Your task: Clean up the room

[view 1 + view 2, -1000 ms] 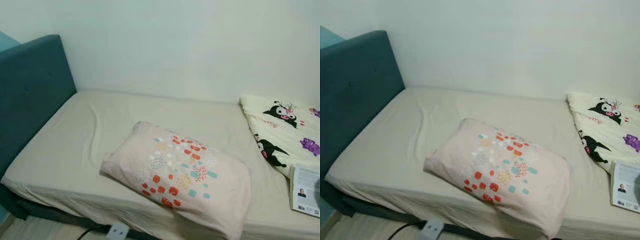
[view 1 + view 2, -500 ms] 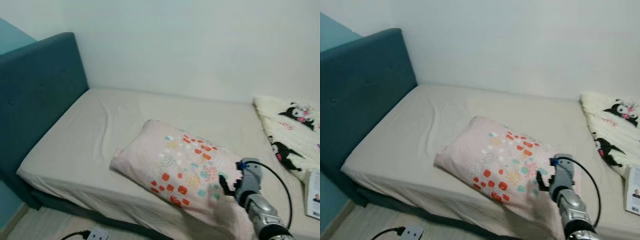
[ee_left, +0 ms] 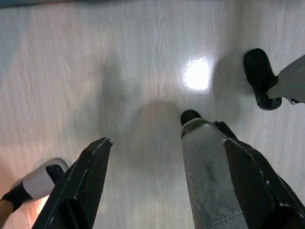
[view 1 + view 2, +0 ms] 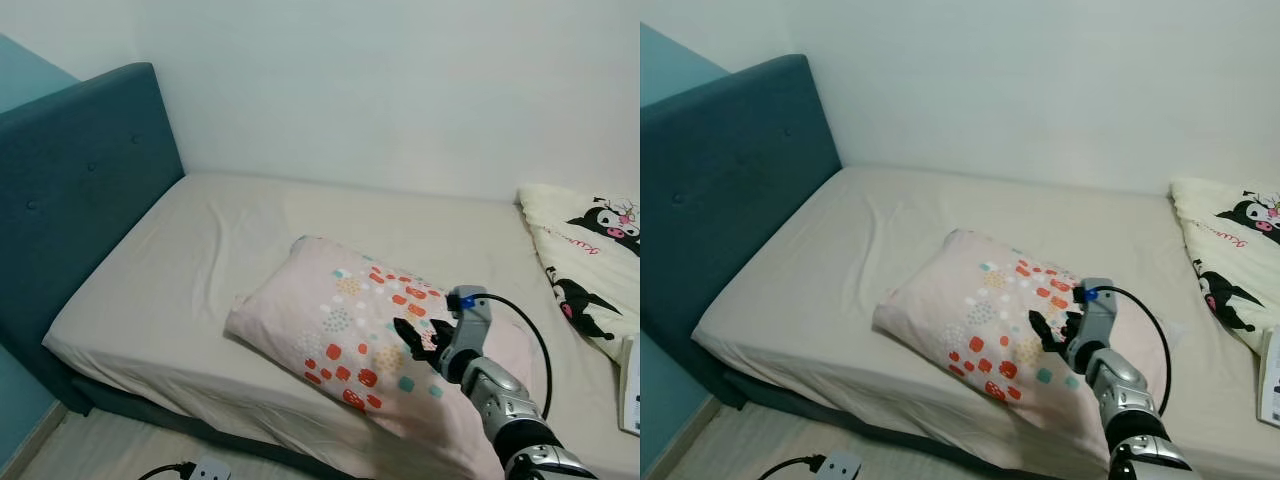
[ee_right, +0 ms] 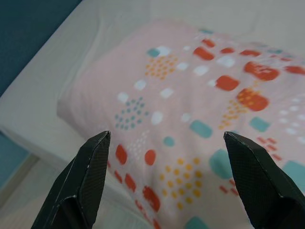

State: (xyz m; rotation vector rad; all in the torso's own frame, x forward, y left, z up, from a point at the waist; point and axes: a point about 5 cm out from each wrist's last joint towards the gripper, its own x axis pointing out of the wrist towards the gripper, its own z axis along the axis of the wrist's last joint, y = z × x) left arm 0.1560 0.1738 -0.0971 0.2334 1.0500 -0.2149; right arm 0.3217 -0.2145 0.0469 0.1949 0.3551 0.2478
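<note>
A pale pink pillow (image 4: 350, 330) with red, teal and yellow spots lies slanted near the front edge of the bed (image 4: 200, 260). My right gripper (image 4: 418, 338) hovers just above the pillow's right half, open, with nothing between its fingers. The right wrist view looks down on the pillow (image 5: 190, 109) between the two black fingertips (image 5: 93, 176). My left gripper (image 3: 164, 181) hangs open over the wooden floor (image 3: 119, 71), beside my own leg and foot (image 3: 200, 157).
A teal headboard (image 4: 70, 190) stands at the bed's left end. A cartoon-print blanket (image 4: 590, 250) is bunched at the right, with a book (image 4: 631, 385) at its front edge. A power strip (image 4: 840, 467) and cable lie on the floor. Shoes (image 3: 259, 78) show near my feet.
The camera has swung left, so the scene has shifted right. My right arm has come into view and reached forward over the pillow.
</note>
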